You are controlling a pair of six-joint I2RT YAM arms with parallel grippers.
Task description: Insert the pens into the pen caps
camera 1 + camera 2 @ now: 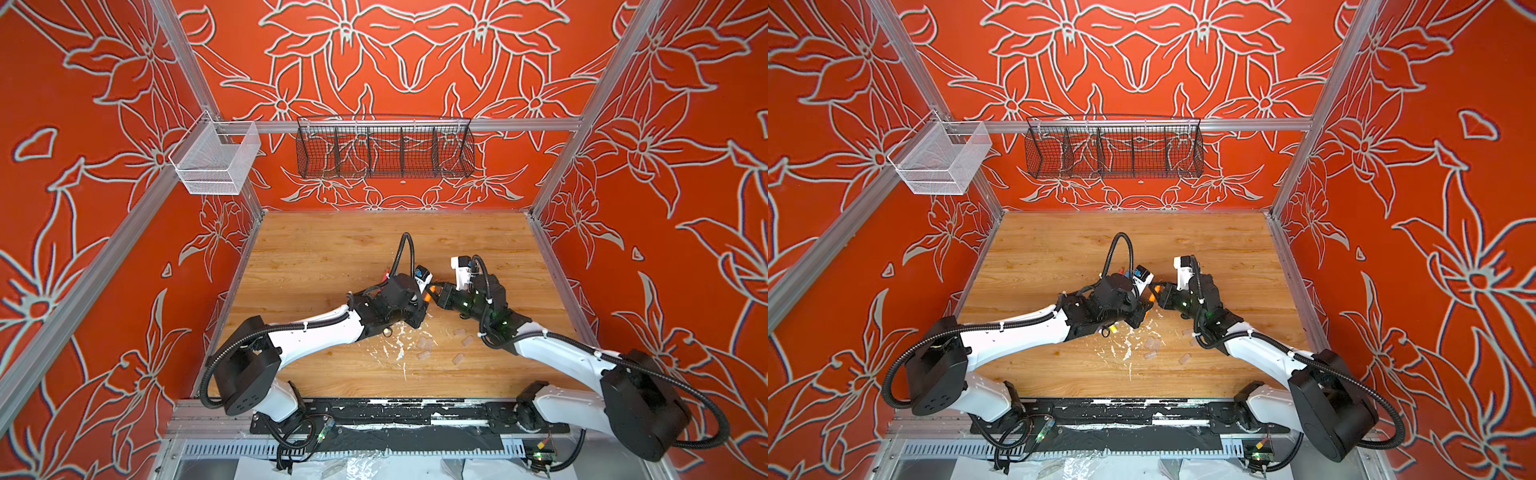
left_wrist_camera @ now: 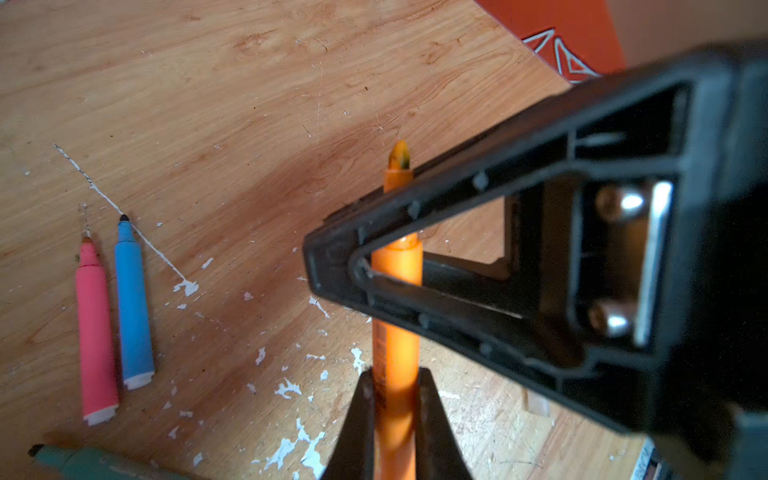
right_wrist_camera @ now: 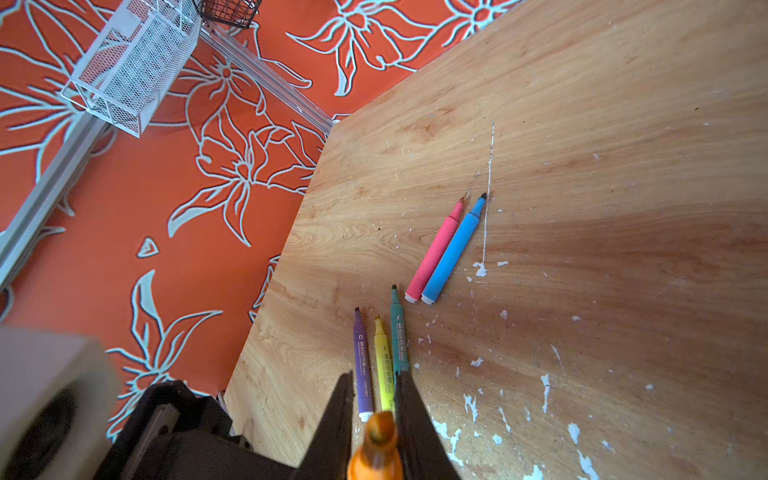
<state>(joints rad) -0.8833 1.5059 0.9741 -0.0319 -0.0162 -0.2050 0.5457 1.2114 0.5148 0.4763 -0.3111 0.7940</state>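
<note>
Pens (image 3: 453, 253) are all sitting uncapped, left claw (image 2: 395, 374) and right claw (image 3: 374, 376) both squeezing the orange pen (image 2: 397, 282) mid-desk (image 1: 332, 249), five others (image 3: 432, 253) and the caps (image 1: 457, 358) lying loose on it.

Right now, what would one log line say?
left hand: shut on orange pen | right hand: shut on orange pen | pen tip: bare | caps: on table

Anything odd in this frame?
Yes. One orange pen is clamped twice: left gripper on the barrel, right gripper near the bare, dark-stained tip, no cap visible in it. The caps lie loose on the table, which is chipped with white flecks.
</note>
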